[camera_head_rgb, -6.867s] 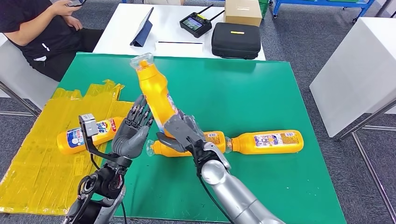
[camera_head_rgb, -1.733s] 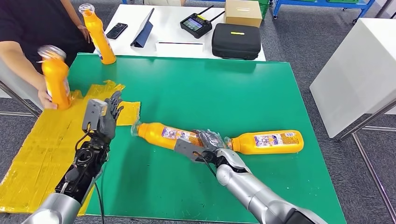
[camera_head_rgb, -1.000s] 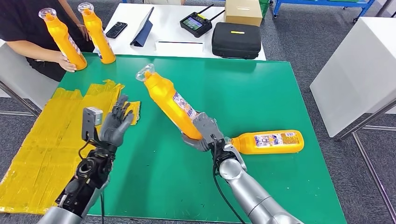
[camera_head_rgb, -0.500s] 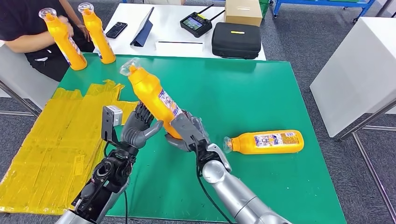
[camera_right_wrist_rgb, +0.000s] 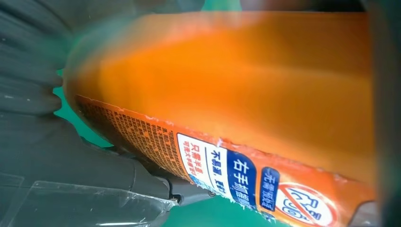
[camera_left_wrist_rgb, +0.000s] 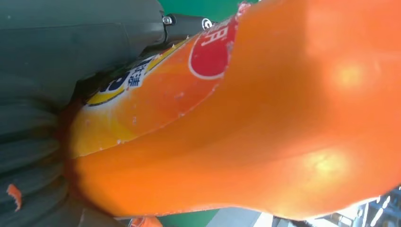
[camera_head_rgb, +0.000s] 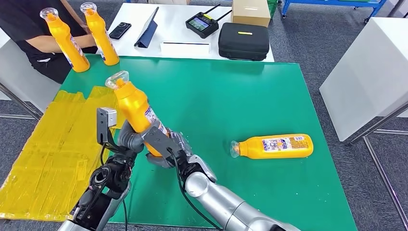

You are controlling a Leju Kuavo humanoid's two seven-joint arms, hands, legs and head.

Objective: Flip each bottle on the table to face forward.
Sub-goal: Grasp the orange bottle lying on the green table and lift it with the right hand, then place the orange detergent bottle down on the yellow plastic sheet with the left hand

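Note:
An orange bottle [camera_head_rgb: 133,107] with a clear cap stands tilted above the green table [camera_head_rgb: 250,96], cap up and leaning left. My right hand [camera_head_rgb: 163,147] grips its lower body from the right. My left hand [camera_head_rgb: 129,139] wraps the same bottle from the left. Close up, the orange body [camera_left_wrist_rgb: 265,118] shows in the left wrist view, and its label [camera_right_wrist_rgb: 227,175] in the right wrist view. A second orange bottle [camera_head_rgb: 272,146] lies on its side at the right, cap pointing left. Two more orange bottles [camera_head_rgb: 65,41] [camera_head_rgb: 100,33] stand upright at the far left corner.
A person in a black top [camera_head_rgb: 33,24] sits at the far left behind the upright bottles. Yellow sheeting [camera_head_rgb: 43,149] covers the table's left side. On the white table behind lie a black case [camera_head_rgb: 243,42], a controller [camera_head_rgb: 202,24], a tablet [camera_head_rgb: 146,30] and a cardboard box [camera_head_rgb: 250,12].
My right hand has carried the raised bottle left and nearer to me. My left hand, open beside it before, now closes around it. The person's hand has left the upright bottle.

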